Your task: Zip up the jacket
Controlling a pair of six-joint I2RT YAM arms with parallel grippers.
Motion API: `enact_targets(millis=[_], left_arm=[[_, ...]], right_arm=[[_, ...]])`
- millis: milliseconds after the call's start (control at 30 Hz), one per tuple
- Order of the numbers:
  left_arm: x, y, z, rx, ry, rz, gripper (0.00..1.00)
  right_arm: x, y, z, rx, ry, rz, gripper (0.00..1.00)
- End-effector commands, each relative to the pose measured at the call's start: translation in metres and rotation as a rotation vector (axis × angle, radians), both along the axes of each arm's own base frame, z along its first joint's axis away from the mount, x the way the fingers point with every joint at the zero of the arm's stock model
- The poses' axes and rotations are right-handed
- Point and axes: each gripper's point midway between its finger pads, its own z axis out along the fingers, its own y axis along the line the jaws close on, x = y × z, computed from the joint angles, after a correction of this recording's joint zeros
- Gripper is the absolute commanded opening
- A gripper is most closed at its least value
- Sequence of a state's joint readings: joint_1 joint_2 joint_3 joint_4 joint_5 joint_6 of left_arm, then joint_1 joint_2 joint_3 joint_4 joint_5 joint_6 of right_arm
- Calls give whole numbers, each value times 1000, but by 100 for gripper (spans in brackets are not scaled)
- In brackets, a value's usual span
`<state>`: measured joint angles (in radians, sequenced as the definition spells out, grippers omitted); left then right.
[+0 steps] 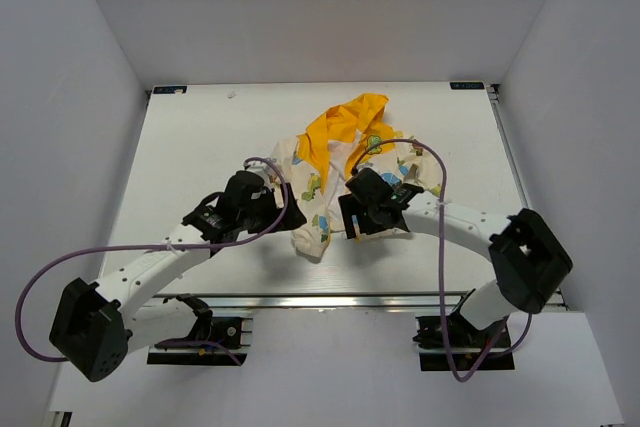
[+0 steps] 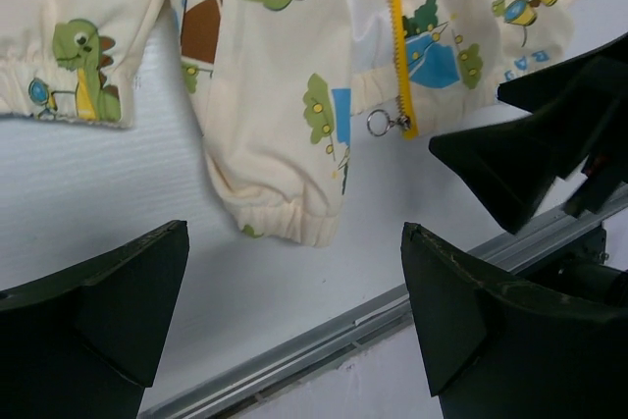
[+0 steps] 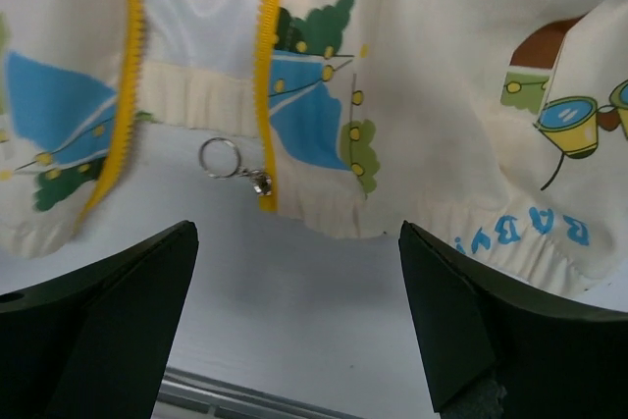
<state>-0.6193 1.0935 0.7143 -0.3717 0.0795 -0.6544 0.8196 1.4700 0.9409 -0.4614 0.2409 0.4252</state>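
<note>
Right gripper [image 3: 296, 242] just beside jacket [image 3: 422, 95]

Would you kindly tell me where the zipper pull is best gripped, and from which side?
Probably the ring pull at the hem end of the yellow zipper. It lies flat on the table, sticking out sideways just clear of the jacket, so the open right gripper should come from the hem side and pinch across the ring.

Jacket [image 3: 432, 95] thin matt cloth; ring pull [image 3: 218, 157] shiny metal; table [image 3: 294, 311] smooth matt white.
</note>
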Motion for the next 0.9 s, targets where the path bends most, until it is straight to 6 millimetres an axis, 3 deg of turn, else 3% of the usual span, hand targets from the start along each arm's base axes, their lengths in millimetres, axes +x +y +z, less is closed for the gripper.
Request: enact_targets(millis=[0, 233, 600, 800, 867], left_arm=[[-3, 7, 4, 7, -11, 29, 98], [-3, 9, 3, 28, -7, 35, 98], [-5, 13, 4, 28, -11, 45, 98], [-5, 14, 6, 31, -9, 54, 98], [-5, 13, 6, 33, -5, 47, 98]], right_arm=[[17, -1, -8, -23, -36, -113, 87], [19, -3, -36, -43, -18, -174, 66], [15, -23, -71, -162, 25, -263, 71], [1, -43, -82, -226, 55, -301, 49], [-1, -48, -79, -236, 48, -304, 32]])
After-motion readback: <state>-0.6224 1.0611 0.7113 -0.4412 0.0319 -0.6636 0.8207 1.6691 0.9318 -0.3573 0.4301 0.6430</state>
